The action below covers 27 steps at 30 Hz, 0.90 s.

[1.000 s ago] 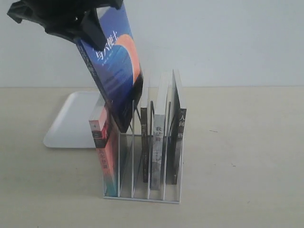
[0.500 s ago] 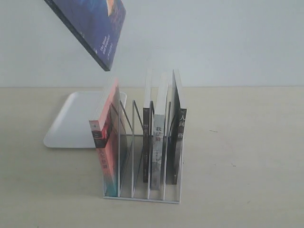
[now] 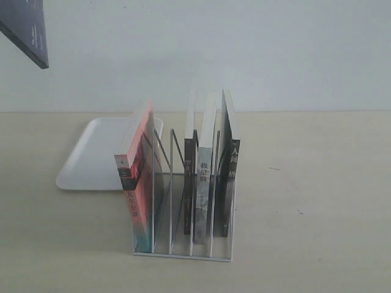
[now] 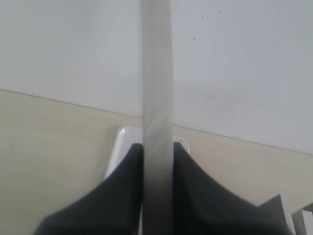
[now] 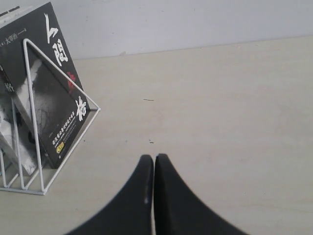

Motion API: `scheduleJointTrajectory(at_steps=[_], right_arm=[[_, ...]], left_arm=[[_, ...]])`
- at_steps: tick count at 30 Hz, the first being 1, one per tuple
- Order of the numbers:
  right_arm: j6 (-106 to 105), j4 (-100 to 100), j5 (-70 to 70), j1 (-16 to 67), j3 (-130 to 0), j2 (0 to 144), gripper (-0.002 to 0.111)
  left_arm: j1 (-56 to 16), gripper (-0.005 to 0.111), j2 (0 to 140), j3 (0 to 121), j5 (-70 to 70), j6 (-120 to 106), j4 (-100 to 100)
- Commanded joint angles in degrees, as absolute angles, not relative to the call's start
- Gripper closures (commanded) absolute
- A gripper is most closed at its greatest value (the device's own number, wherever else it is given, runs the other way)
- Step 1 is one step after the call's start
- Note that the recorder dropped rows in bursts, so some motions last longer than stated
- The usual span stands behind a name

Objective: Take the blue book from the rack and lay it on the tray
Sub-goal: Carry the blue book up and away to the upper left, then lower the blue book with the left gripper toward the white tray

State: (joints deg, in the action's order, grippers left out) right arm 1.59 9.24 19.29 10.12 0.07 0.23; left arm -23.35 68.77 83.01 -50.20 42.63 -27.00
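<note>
Your left gripper [image 4: 157, 154] clamps blue book [image 3: 27, 24], upper left | tray [image 3: 85, 165] lies below-right of it | right gripper [image 5: 154, 164] pressed together

A pink book [image 3: 135, 183] stands at lower centre-left of the exterior view. Right of it, past a gap, three more stand close together: a thin dark book [image 3: 187, 177], a grey book [image 3: 203, 189] and a black book [image 3: 230, 165]. The table [image 3: 317, 201] is beige and the wall [image 3: 275, 49] white.
</note>
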Motion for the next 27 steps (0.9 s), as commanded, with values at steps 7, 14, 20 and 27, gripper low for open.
scheduleJointTrajectory(at_steps=[7, 14, 20, 27], right_arm=[[1.4, 8.6, 19.2, 9.8, 0.0, 0.0, 0.108], [1.4, 8.6, 19.2, 9.8, 0.0, 0.0, 0.108], [1.4, 8.6, 19.2, 9.8, 0.0, 0.0, 0.108], [1.4, 8.6, 19.2, 9.8, 0.0, 0.0, 0.108]], left_arm=[[-14.1, 0.103, 67.7, 61.9, -19.7, 74.2, -40.8], [-8.9, 0.103, 69.6, 51.6, -5.3, 112.6, -61.2], [-8.5, 0.103, 73.8, 49.0, -5.7, 120.4, -62.6], [-8.5, 0.103, 80.0, 49.3, -3.4, 120.4, -54.4]])
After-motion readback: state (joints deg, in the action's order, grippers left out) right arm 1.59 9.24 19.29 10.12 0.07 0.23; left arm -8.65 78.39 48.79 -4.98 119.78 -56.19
